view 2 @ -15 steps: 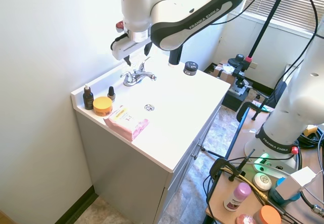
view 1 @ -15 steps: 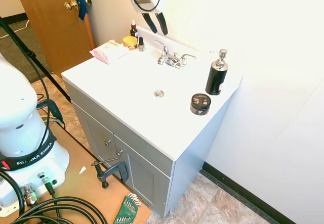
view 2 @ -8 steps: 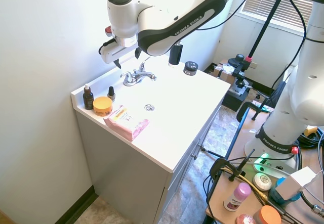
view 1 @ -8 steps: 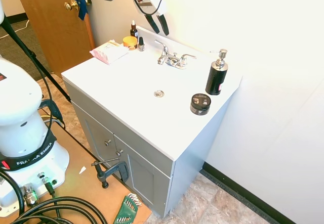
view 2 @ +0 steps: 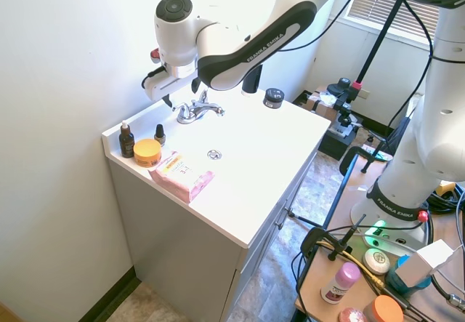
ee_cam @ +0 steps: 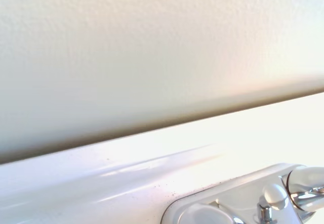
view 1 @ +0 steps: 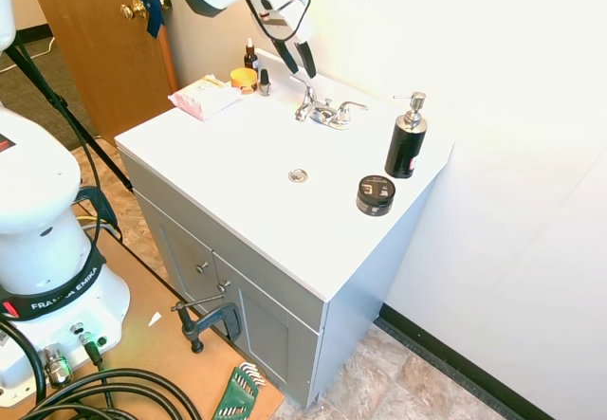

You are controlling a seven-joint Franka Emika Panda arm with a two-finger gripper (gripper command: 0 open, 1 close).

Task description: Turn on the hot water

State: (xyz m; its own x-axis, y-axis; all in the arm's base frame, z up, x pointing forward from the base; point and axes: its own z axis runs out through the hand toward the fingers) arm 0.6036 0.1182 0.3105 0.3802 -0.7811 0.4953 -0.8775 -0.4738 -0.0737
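The two-handle chrome faucet [view 1: 323,111] stands at the back of the white vanity top [view 1: 237,164]. Its left-hand lever, the hot tap [view 1: 302,85], points up and to the left; in the second exterior view the hot tap [view 2: 182,109] sits on the side nearer the small bottles. No water runs from the spout [view 1: 318,113]. My gripper [view 1: 301,70] hangs open just above that lever, its two dark fingers apart on either side of it. In the second exterior view the gripper [view 2: 182,95] is close over the faucet [view 2: 197,109]. The wrist view shows the wall, the backsplash and chrome faucet parts [ee_cam: 302,191].
A black soap dispenser [view 1: 406,140] and a black jar [view 1: 376,194] stand right of the faucet. Left of it are an orange jar [view 1: 244,78], two dropper bottles [view 1: 265,82] and a pink pack [view 1: 204,96]. The drain [view 1: 298,175] lies in front. The wall is right behind the gripper.
The gripper has come down and moved towards the faucet's left lever, staying open. Nothing on the vanity has moved.
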